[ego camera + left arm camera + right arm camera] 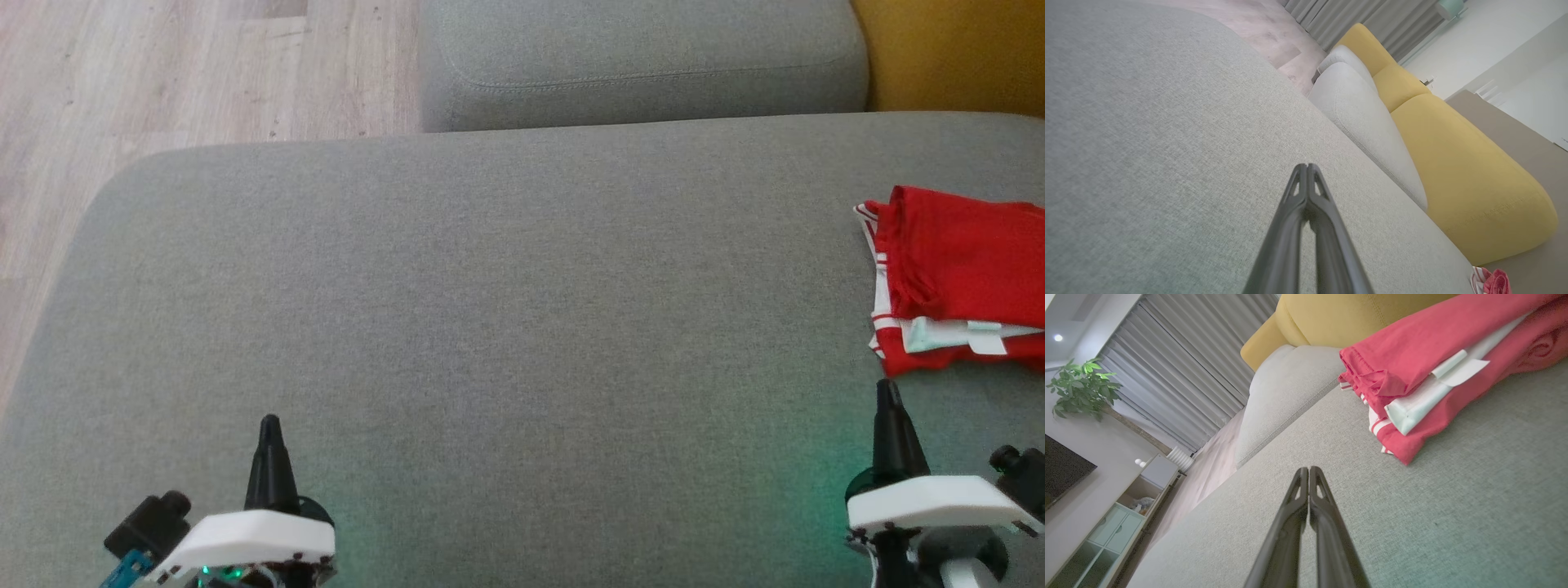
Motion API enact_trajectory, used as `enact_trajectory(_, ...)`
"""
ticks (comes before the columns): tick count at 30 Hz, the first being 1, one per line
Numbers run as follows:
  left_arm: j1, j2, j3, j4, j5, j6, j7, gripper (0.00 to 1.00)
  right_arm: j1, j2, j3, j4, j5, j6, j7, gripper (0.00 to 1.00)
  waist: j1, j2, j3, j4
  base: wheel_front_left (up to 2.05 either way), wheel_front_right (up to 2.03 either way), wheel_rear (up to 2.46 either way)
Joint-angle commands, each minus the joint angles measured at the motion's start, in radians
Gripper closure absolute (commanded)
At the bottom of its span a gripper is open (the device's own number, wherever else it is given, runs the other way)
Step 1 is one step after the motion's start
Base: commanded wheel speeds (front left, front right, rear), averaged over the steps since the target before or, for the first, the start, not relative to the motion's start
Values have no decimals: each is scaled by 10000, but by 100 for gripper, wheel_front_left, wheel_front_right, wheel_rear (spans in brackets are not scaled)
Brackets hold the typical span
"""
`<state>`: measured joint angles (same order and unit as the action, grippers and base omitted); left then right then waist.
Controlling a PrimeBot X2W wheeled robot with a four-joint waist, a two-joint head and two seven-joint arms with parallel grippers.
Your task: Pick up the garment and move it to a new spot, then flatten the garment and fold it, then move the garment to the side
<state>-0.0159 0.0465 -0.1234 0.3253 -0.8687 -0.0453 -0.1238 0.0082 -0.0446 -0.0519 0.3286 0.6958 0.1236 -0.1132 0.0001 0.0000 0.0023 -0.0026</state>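
The garment (963, 269) is red with white stripes and a white label, folded into a compact stack at the right edge of the grey sofa seat (506, 310). My right gripper (886, 390) is shut and holds nothing, its tips just below the stack's near edge. The right wrist view shows the folded garment (1437, 371) up and to the right of the closed right gripper (1309, 470). My left gripper (269, 425) is shut and holds nothing at the lower left, far from the cloth. A corner of the garment (1492, 281) peeks in at the bottom right of the left wrist view, beyond the left gripper (1306, 167).
A grey back cushion (637, 57) lies beyond the seat, with a yellow cushion (955, 49) to its right. Wooden floor (163, 73) runs past the seat's left and far-left edges. A potted plant (1081, 384), curtains and a low cabinet (1122, 514) stand farther off.
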Motion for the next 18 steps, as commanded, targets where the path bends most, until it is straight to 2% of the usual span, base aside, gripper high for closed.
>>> enact_trajectory(1,-527,38,284,-341,-217,-105,80,100,-537,-28,5,-382,292,29,60,100,0,0,0,1,0,0,0)
enact_trajectory(18,-614,44,738,-442,-1810,-270,580,100,-675,-34,-133,-483,2244,38,548,100,0,0,2,6,0,0,0)
